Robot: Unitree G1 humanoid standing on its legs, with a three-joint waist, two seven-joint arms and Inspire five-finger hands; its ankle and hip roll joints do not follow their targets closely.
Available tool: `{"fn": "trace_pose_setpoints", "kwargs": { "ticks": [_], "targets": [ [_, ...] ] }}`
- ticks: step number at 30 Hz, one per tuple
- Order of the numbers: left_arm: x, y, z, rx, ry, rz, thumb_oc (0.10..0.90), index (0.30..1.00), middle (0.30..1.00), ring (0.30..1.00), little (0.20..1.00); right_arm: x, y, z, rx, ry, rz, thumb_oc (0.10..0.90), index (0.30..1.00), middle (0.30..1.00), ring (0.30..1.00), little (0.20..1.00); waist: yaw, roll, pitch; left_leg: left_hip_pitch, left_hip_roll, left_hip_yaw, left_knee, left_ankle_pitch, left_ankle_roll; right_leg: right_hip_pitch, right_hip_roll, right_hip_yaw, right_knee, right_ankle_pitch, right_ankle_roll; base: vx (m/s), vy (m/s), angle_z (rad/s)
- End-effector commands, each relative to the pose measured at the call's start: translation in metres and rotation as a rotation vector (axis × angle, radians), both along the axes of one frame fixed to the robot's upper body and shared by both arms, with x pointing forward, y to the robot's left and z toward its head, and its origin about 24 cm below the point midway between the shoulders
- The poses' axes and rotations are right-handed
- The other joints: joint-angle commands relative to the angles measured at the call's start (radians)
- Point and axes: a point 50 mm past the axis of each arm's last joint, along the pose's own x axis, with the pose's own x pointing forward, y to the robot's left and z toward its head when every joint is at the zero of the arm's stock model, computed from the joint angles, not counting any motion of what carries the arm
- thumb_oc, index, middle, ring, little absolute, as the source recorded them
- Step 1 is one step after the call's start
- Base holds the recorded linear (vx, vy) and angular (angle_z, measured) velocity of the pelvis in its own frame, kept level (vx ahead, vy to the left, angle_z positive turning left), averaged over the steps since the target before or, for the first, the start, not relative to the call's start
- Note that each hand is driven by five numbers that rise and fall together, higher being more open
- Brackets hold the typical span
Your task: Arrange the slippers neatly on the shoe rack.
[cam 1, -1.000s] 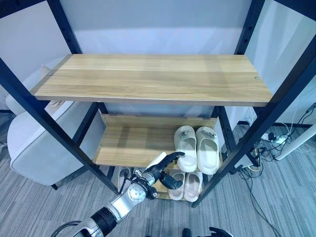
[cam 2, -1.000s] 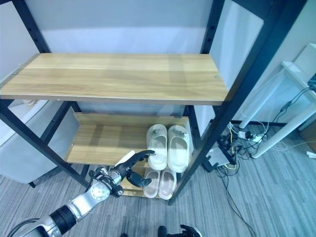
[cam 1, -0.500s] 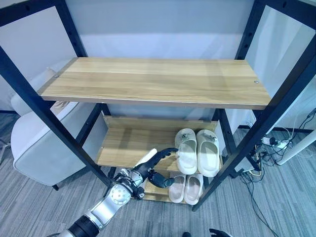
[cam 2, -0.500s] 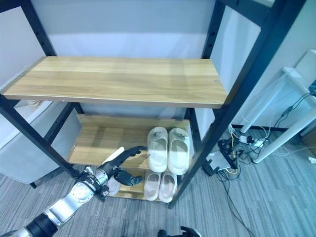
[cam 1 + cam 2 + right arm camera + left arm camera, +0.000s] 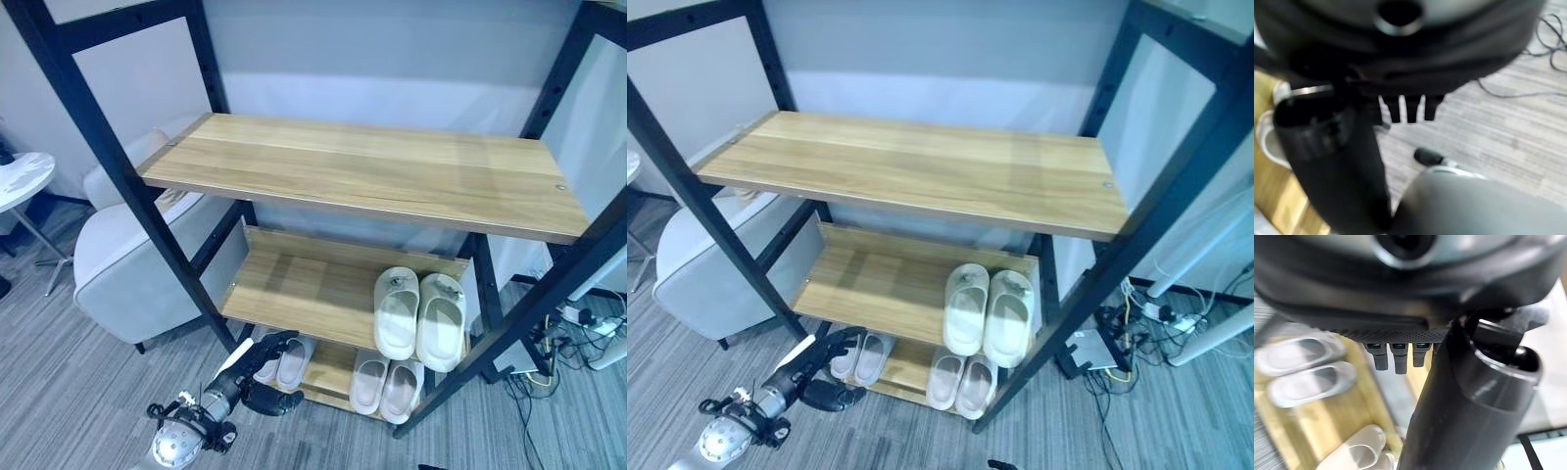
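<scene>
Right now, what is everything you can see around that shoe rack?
Shoe rack: one, black frame with wooden shelves, centre.
Cream slippers: one pair, middle shelf, right end.
Beige slippers: one pair, bottom shelf, right.
Pale slippers: one pair, bottom shelf, left.
Armchair: one, light grey, left of the rack.
Round table: one, white, far left.
Cables: several, floor at right.
Left hand: dark, open, empty, near the pale slippers.
Right hand: dark, over the floor.

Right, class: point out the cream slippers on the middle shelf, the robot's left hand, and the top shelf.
cream slippers (image 5: 419, 313), left eye view, on the inner edge of the right slipper.
left hand (image 5: 257, 360), left eye view, on the dark fingers.
top shelf (image 5: 911, 168), right eye view, on the bare wooden board.
</scene>
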Motion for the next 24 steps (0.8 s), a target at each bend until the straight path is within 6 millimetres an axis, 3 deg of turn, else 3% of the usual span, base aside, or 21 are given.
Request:
{"fn": "trace_pose_setpoints", "kwargs": {
  "ticks": [1, 4, 10, 16, 19, 21, 24],
  "targets": [
    [0.033, 0.001, 0.05, -0.099, -0.275, -0.007, 0.8, 0.9, 0.9, 0.9, 0.9, -0.003, 0.02, -0.004, 0.037, 0.012, 0.073, 0.8, 0.9, 0.9, 0.9, 0.9, -0.001, -0.023, -0.019, -0.04, -0.005, -0.023, 0.003, -0.045, -0.043, 0.017, -0.002, -0.061, 0.013, -0.06, 0.062, -0.02, -0.006, 0.13],
    [0.026, 0.012, 0.02, -0.046, -0.163, 0.064, 0.8, 0.9, 0.9, 0.9, 0.9, 0.0, 0.015, -0.003, 0.018, 0.005, 0.071, 0.8, 0.9, 0.9, 0.9, 0.9, 0.003, -0.026, -0.015, -0.044, -0.004, -0.033, 0.003, -0.04, -0.044, 0.017, -0.002, -0.07, 0.013, -0.062, 0.06, -0.02, -0.009, 0.08],
    [0.013, 0.042, -0.037, 0.109, 0.026, 0.258, 0.8, 0.9, 0.9, 0.9, 0.9, 0.024, -0.008, 0.007, -0.08, -0.073, 0.084, 0.8, 0.9, 0.9, 0.9, 0.9, 0.007, -0.033, -0.01, -0.053, -0.002, -0.039, 0.003, -0.033, -0.045, 0.011, -0.003, -0.076, 0.013, -0.06, 0.056, -0.01, -0.003, 0.02],
    [-0.014, 0.085, -0.091, 0.273, 0.255, 0.629, 0.8, 0.9, 0.9, 0.9, 0.9, 0.027, -0.039, 0.018, -0.105, -0.152, -0.087, 0.8, 0.9, 0.9, 0.9, 0.9, -0.013, -0.051, -0.017, -0.054, 0.004, -0.017, 0.003, -0.033, -0.047, -0.002, -0.002, -0.057, 0.013, -0.056, 0.056, 0.0, 0.005, -0.02],
    [-0.018, 0.089, -0.095, 0.291, 0.279, 0.66, 0.8, 0.9, 0.9, 0.9, 0.9, 0.027, -0.043, 0.019, -0.101, -0.167, -0.123, 0.8, 0.9, 0.9, 0.9, 0.9, -0.017, -0.053, -0.017, -0.053, 0.006, -0.011, 0.003, -0.033, -0.048, -0.005, -0.001, -0.055, 0.013, -0.055, 0.056, 0.0, 0.012, -0.05],
    [-0.03, 0.098, -0.105, 0.337, 0.363, 0.725, 0.8, 0.9, 0.9, 0.9, 0.9, 0.027, -0.043, 0.019, -0.057, -0.194, -0.221, 0.8, 0.9, 0.9, 0.9, 0.9, -0.029, -0.054, -0.023, -0.054, 0.008, 0.0, 0.003, -0.035, -0.049, -0.012, 0.0, -0.048, 0.013, -0.051, 0.057, 0.0, 0.026, -0.03],
    [-0.047, 0.111, -0.112, 0.407, 0.459, 0.784, 0.8, 0.9, 0.9, 0.9, 0.9, 0.033, -0.046, 0.022, -0.052, -0.221, -0.235, 0.8, 0.9, 0.9, 0.9, 0.9, -0.037, -0.056, -0.027, -0.055, 0.008, 0.008, 0.003, -0.037, -0.052, -0.017, -0.001, -0.041, 0.013, -0.049, 0.058, -0.01, 0.021, -0.08]
  ]
}}
